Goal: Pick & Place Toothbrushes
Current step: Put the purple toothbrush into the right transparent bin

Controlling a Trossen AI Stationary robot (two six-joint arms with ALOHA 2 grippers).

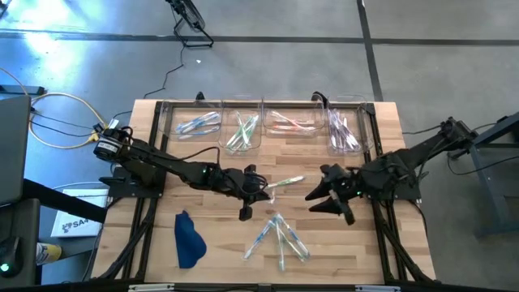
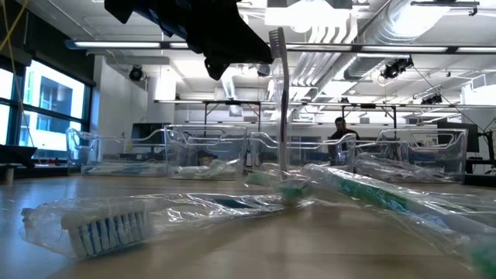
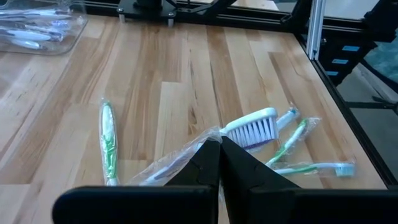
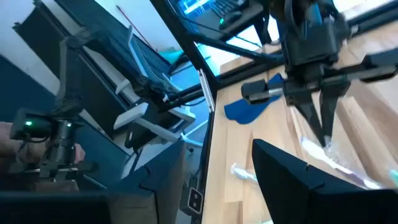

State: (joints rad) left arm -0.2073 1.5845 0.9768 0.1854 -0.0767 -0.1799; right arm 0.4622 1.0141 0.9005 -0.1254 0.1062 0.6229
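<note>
Wood planks fill my table (image 1: 389, 243), and along twelve o'clock I see four clear bins (image 1: 243, 122), each with wrapped toothbrushes (image 1: 280, 235) inside. More of them lie in a loose cluster at six o'clock, one green-handled brush (image 3: 108, 140) lying apart. My left gripper (image 1: 246, 212) sits at centre, fingers pinched shut on a wrapped, whitish toothbrush (image 3: 249, 127) whose bristle head pokes out past the tips. In the low view it hangs upright from the dark jaws. My right gripper (image 1: 324, 199) hovers at three o'clock of it, fingers spread, nothing between them that I can make out. Dark blue cloth (image 1: 189, 239) lies at seven o'clock. Wrapper glare blurs handle colours in the bins. A person (image 2: 339, 128) shows far behind.
</note>
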